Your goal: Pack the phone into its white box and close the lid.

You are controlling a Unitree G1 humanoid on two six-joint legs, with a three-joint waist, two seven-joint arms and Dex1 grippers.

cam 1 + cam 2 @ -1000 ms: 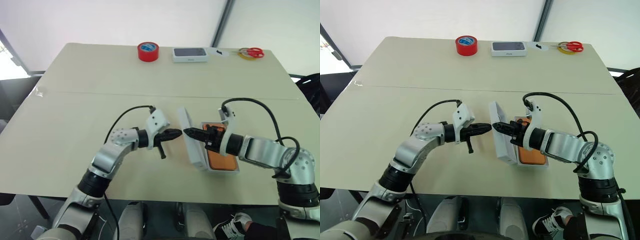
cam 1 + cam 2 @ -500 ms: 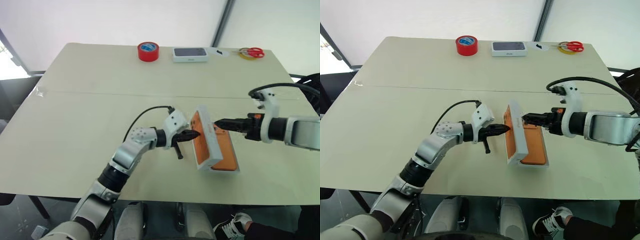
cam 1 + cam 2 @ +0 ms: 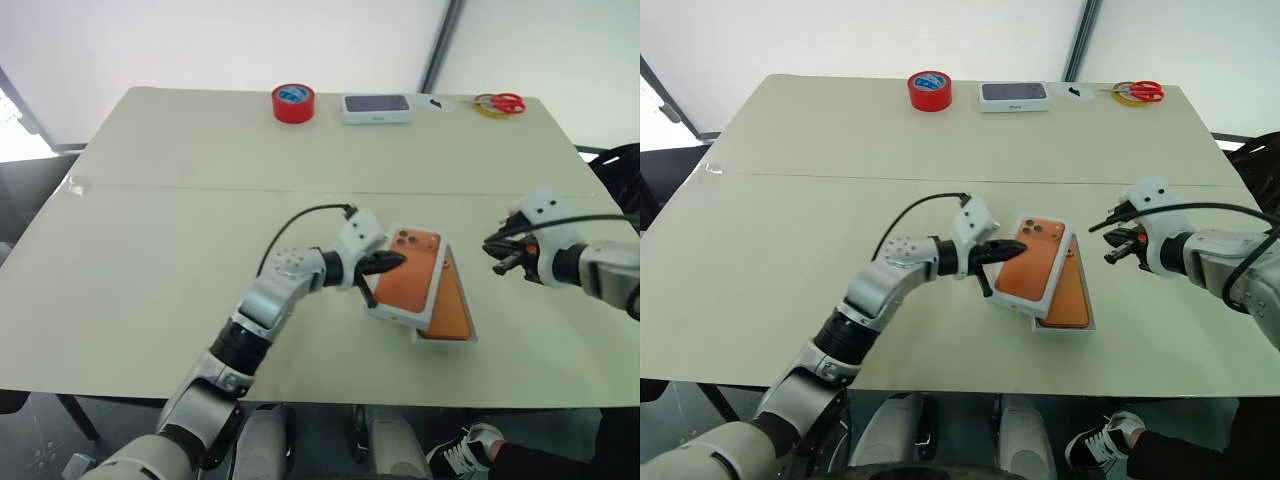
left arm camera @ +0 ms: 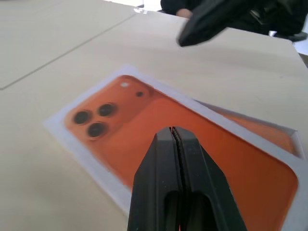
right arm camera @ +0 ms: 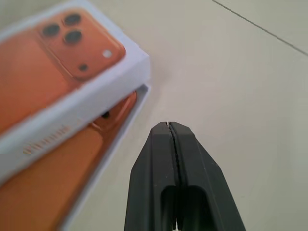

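lid now lies askew over the white box, right tool withdrawn.

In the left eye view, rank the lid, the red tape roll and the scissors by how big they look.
1. Lid, clearly largest, though it also lies nearest the camera.
2. Red tape roll.
3. Scissors, about as long as the roll is wide but thinner; these two look close, so the order is unsure.

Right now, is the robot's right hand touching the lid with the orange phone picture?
Apart. In the right eye view, bare table shows between the shut right hand and the lid, which lies askew over the white box.
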